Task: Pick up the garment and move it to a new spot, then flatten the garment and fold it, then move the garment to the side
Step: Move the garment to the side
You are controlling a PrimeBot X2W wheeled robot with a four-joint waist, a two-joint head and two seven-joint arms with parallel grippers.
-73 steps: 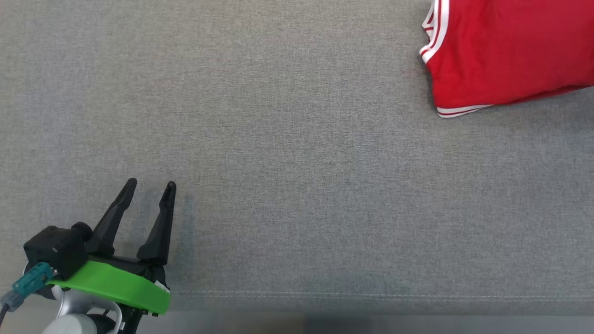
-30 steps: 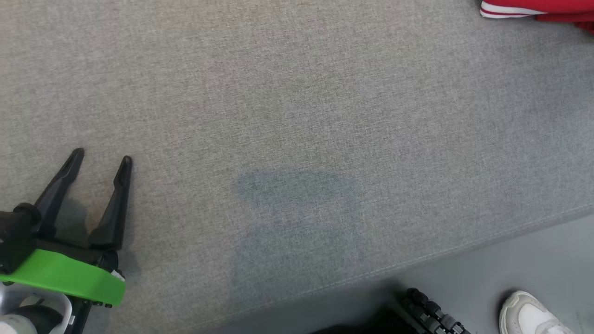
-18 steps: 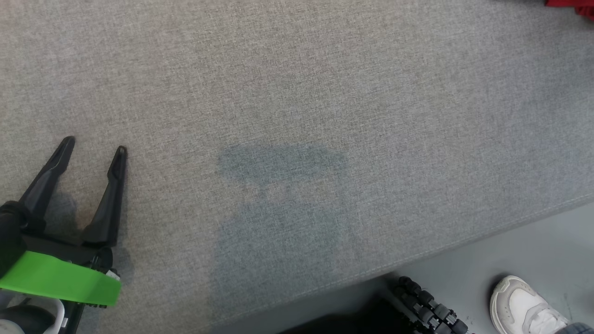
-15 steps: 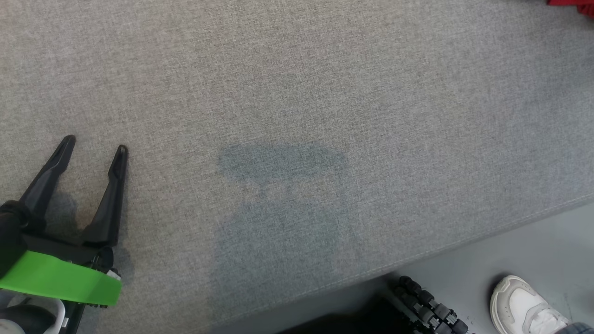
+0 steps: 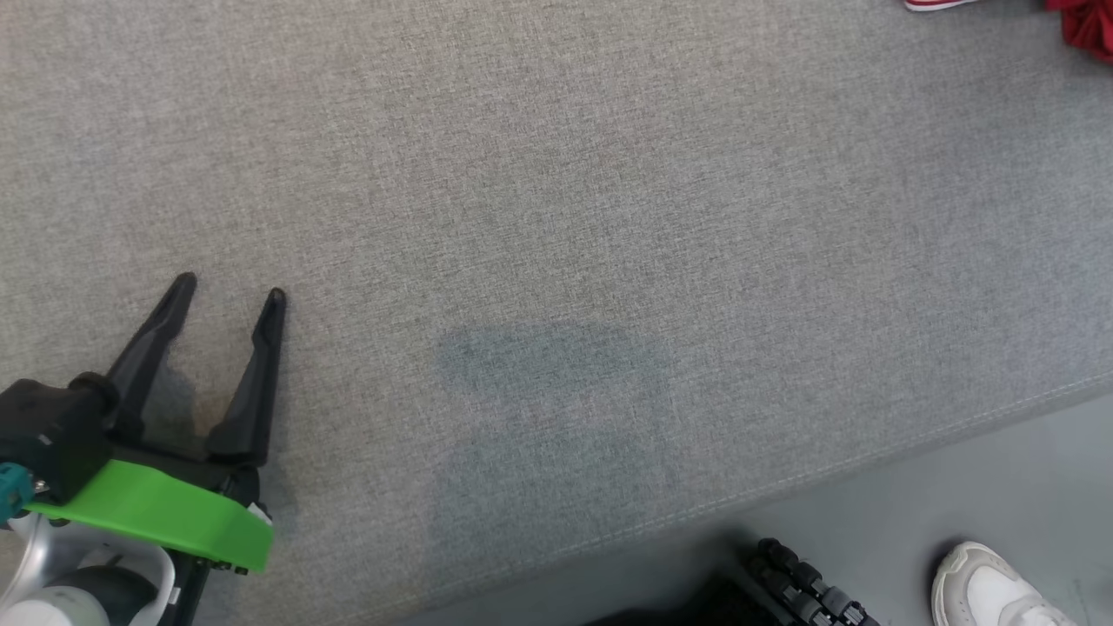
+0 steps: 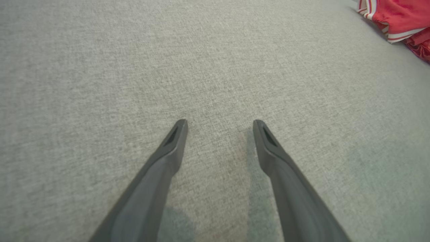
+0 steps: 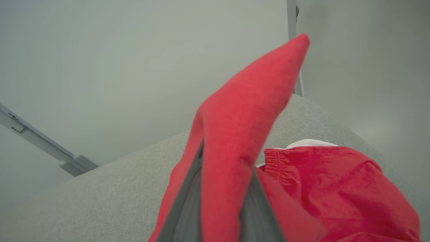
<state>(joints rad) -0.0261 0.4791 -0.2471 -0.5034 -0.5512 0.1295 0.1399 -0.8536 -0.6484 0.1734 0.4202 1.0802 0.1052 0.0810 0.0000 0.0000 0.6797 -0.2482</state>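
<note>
Two dark fingers of the left hand (image 5: 230, 289) stand spread wide at the lower left of the head view, gripping nothing, over the grey fabric tabletop (image 5: 556, 174). Behind them we see a bright green band (image 5: 165, 522) round the wrist and a teal connector (image 5: 10, 482) at the frame's edge. Moving right, a dim shadow (image 5: 556, 374) lies on the cloth near the middle, and a stitched edge (image 5: 869, 474) closes the tabletop. Below it, on the grey floor (image 5: 1026, 469), sit a black ribbed part (image 5: 809, 591) and, further right, a person's white shoe (image 5: 991, 591). At the far upper right the garment (image 5: 1087, 26), red with white stripe trim, lies on the tabletop, cut off by the frame and well apart from the left hand. From the right wrist we see the right hand (image 7: 226, 158) clamped on a fold of that red cloth, which stands up between its grey fingers (image 7: 188, 205) and hides their tips; the gathered waistband (image 7: 278, 161) lies just beyond. Behind are a pale wall (image 7: 134, 67), a slanting grey rail (image 7: 43, 144) and an upright post (image 7: 291, 20).
</note>
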